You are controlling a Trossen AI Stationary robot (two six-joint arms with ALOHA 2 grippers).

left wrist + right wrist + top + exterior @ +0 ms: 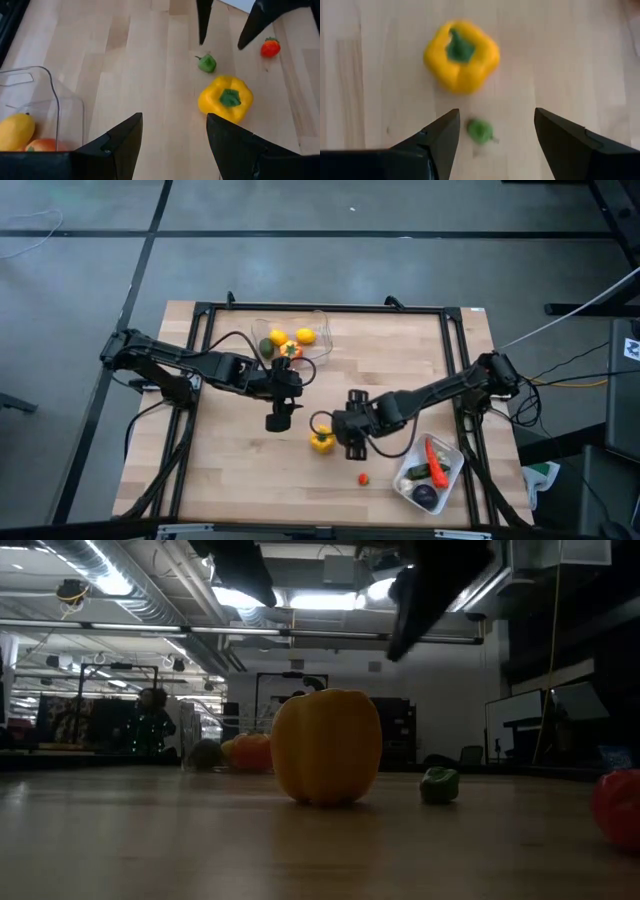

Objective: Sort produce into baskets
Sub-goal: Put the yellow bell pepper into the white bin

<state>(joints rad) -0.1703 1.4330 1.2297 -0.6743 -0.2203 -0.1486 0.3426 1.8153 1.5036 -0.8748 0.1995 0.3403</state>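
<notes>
A yellow pepper point(322, 442) stands on the table near the middle, and it also shows in the right wrist view point(461, 54). A small green piece point(480, 131) lies on the wood just beside it. My right gripper point(352, 448) hangs open above the green piece, with one finger on each side and clear of it. My left gripper point(278, 420) is open and empty, left of the pepper. The clear tub point(322, 330) at the back holds lemons, an orange tomato and a green piece. The white tray point(455, 465) at the front right holds a red carrot-like piece, a green piece and a purple ball.
A small red piece point(363, 478) lies on the table in front of the pepper, between it and the white tray. A black frame point(455, 380) runs along the table's edges. Bare wood lies at the front left.
</notes>
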